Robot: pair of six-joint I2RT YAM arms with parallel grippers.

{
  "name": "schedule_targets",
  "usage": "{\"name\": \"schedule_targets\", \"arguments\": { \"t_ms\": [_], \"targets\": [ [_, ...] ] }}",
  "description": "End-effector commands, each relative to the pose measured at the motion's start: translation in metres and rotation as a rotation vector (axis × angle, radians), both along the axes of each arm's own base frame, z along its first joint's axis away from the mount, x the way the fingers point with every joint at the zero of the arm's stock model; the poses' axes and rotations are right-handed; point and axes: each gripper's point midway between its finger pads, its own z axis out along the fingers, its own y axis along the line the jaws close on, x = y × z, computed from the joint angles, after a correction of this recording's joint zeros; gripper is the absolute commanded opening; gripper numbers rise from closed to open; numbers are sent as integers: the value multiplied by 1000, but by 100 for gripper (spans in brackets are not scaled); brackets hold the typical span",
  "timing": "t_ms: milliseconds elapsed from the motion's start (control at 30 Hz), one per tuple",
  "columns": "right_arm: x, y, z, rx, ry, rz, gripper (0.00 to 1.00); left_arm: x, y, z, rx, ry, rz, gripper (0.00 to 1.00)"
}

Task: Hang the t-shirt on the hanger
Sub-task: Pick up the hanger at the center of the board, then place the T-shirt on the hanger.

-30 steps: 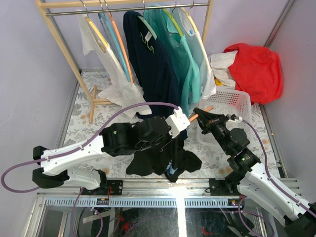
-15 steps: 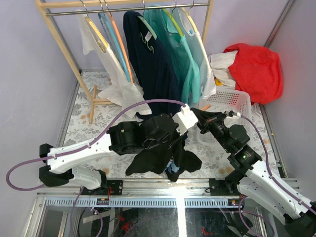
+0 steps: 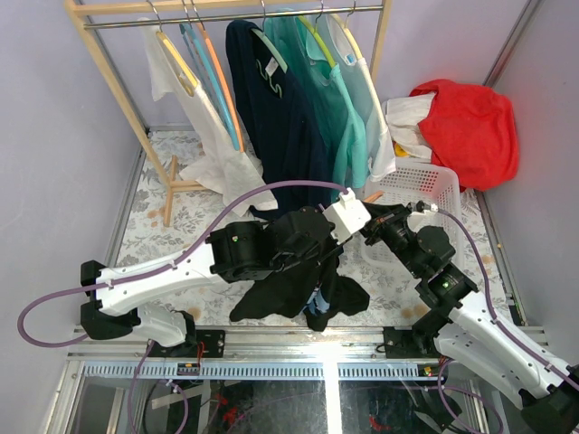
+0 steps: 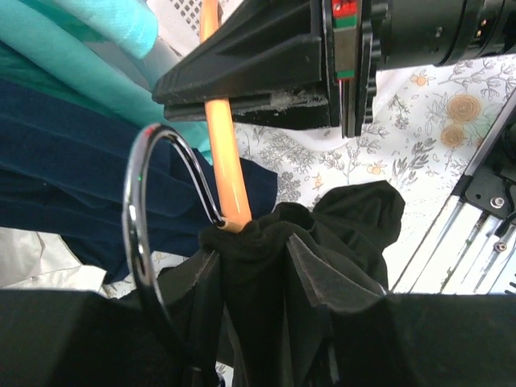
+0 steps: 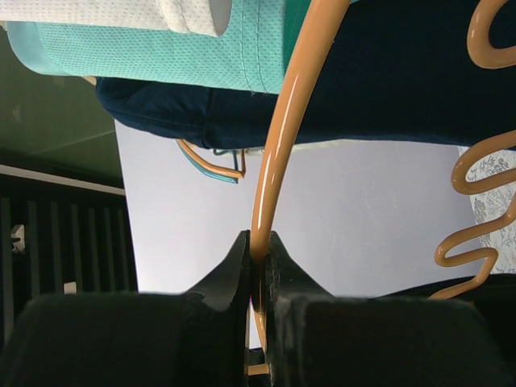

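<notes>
The black t-shirt [image 3: 289, 289] hangs bunched from my left gripper [image 3: 346, 233], which is part open around its collar; cloth hides the fingers in the left wrist view [image 4: 298, 322]. The orange hanger [image 4: 227, 153] runs into the collar there, its silver hook [image 4: 139, 210] curving to the left. My right gripper [image 3: 371, 222] is shut on the hanger's arm [image 5: 272, 153], close against the left wrist. The hanger's wavy bar [image 5: 476, 210] shows at the right of the right wrist view. Only the hanger's tip [image 3: 374, 195] shows from above.
A wooden rack [image 3: 118, 81] at the back holds white garments [image 3: 213, 145], a navy shirt [image 3: 280, 117] and teal shirts [image 3: 348, 108] on yellow and blue hangers. A white basket [image 3: 421, 185] and red cloth [image 3: 466, 122] sit at the right.
My left gripper has moved right along the hanger with the t-shirt, up against my right gripper. The orange stretch between them is now hidden from above. The right arm shifted slightly.
</notes>
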Motion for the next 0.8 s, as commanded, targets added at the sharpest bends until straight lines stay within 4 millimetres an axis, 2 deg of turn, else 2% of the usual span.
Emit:
{"name": "schedule_targets", "arguments": {
  "t_ms": [0, 100, 200, 267, 500, 633, 767],
  "targets": [
    [-14, 1, 55, 102, -129, 50, 0, 13, -15, 31, -112, -79, 22, 32],
    [-15, 1, 56, 105, -130, 51, 0, 15, -15, 32, -108, -93, 27, 27],
    [-15, 1, 58, 108, -134, 53, 0, 17, -13, 33, -101, -104, 37, 7],
    [-16, 2, 59, 109, -139, 59, 0, 18, -13, 33, -98, -107, 41, 0],
    [-19, 7, 59, 103, -156, 86, 1, 15, -9, 40, -113, -110, 18, 0],
    [-21, 10, 55, 72, -176, 102, 15, 13, -3, 44, -124, -92, 10, 0],
    [-26, 11, 47, -7, -189, 115, 35, 8, 7, 50, -135, -78, 4, 0]
  ]
}}
